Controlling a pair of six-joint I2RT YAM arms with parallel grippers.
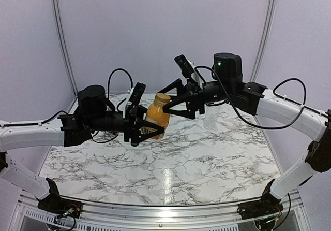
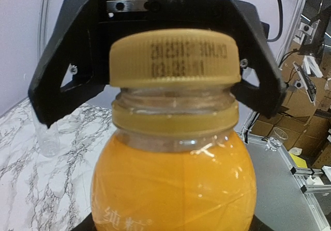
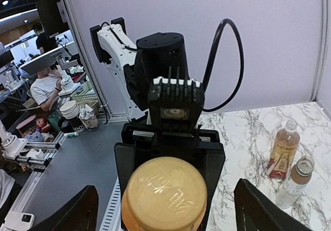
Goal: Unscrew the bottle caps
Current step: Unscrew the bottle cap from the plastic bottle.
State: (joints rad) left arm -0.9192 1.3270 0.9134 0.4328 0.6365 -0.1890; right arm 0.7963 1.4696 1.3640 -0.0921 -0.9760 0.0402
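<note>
Yellowish cap (image 2: 175,55), ribbed, date-stamped, on juice btl (image 2: 173,184)

top: high, behind, wide | wrists: close, opposed, sharing bottle cap (image 2: 175,55)

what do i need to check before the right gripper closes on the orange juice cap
1. Left gripper clamped on the orange juice bottle: ok.
2. Bottle held up off the table: ok.
3. Right gripper open, one finger on each side of the cap: ok.
4. Cap roughly centred between those fingers: ok.
5. How far the cap is already loosened: cannot tell. A strip of neck shows between it and the ring below.
6. Tea bottle and small bottle beside it standing away from both arms: ok.
</note>
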